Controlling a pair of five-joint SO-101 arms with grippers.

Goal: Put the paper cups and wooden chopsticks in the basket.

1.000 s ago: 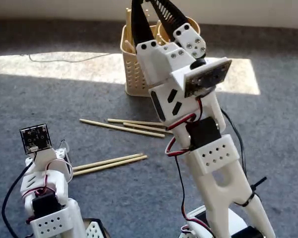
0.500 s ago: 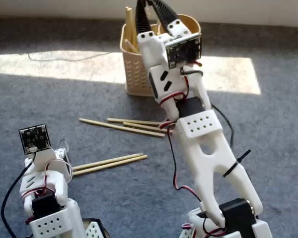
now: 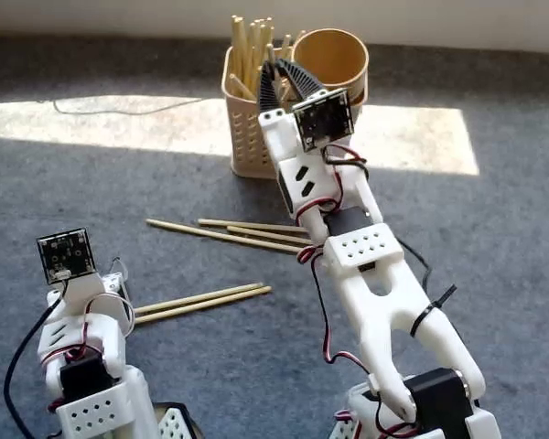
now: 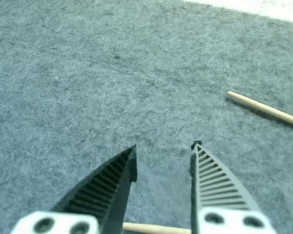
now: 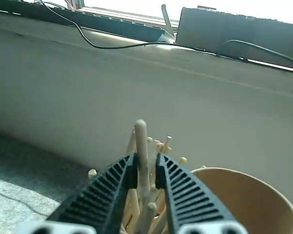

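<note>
A cream slotted basket stands at the far side of the carpet, with several wooden chopsticks upright in it and a brown paper cup beside them. My right gripper hangs at the basket's mouth, opening around one upright chopstick that pokes up between its fingertips; the cup sits just beside. Three chopsticks lie on the carpet mid-scene and a pair lies nearer. My left gripper is open just above bare carpet, with one chopstick beyond it.
The left arm sits at the near left, close to the nearer pair of chopsticks. A sunlit strip crosses the grey carpet behind the basket's left side, with a thin cable on it. A pale wall rises behind the basket.
The right arm has dropped and drawn back, bringing its gripper from high over the basket down to the basket's mouth. The left arm and the chopsticks on the carpet have not moved.
</note>
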